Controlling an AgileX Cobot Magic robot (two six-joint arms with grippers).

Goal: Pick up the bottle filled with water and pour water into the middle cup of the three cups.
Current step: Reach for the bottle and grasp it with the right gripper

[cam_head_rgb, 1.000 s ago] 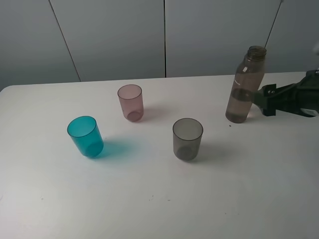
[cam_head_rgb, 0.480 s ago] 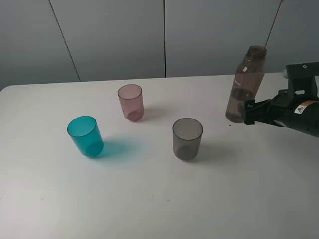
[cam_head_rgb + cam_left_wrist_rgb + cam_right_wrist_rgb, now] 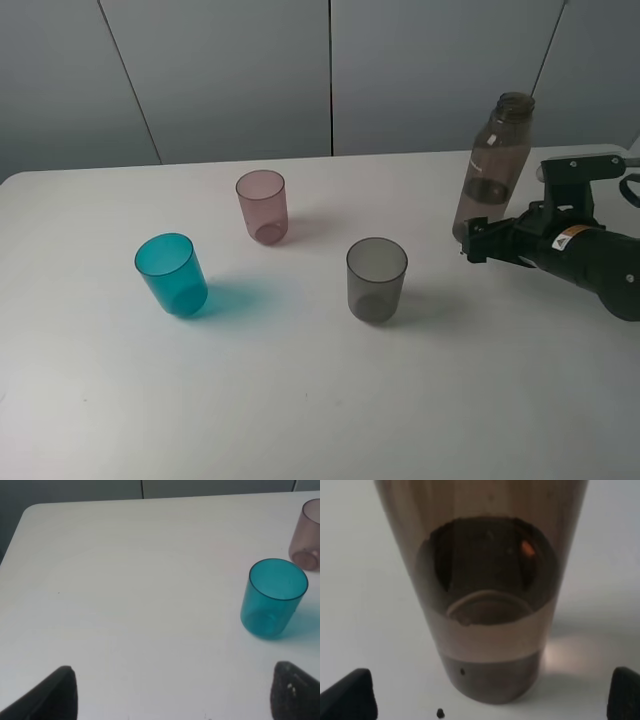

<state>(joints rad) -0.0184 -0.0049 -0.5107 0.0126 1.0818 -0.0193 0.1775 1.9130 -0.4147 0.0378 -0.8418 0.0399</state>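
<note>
the black right arm reaches in from 3 o'clock of the high view, its forearm low and nearly level over the table, and the right gripper (image 3: 476,240) points toward 9 o'clock at the foot of the tall slim translucent smoky brown-grey plastic bottle (image 3: 495,170). in the right wrist view the two dark fingertips (image 3: 347,697) stand wide apart at either side, with the bottle's lower body between them and clear of both tips. the bottle stands upright and uncapped at about 2 o'clock on the table, with water in its lower part.

the left gripper (image 3: 172,700) shows only in its own wrist view. its claw is spread wide over bare tabletop and holds nothing.

the small translucent pink tumbler (image 3: 262,205) stands open and upright near 11 o'clock of the table's middle, well apart from the bottle. the translucent smoky grey tumbler (image 3: 377,278) stands at the pink tumbler's 4 o'clock, between it and the gripper's side. the translucent teal tumbler (image 3: 172,273) stands upright at the pink tumbler's 8 o'clock. a tiny dark speck (image 3: 440,713) lies just beside the bottle's base.

the white table (image 3: 300,400) is smooth and matt; grey wall panels (image 3: 230,70) with thin dark seams rise behind it.
</note>
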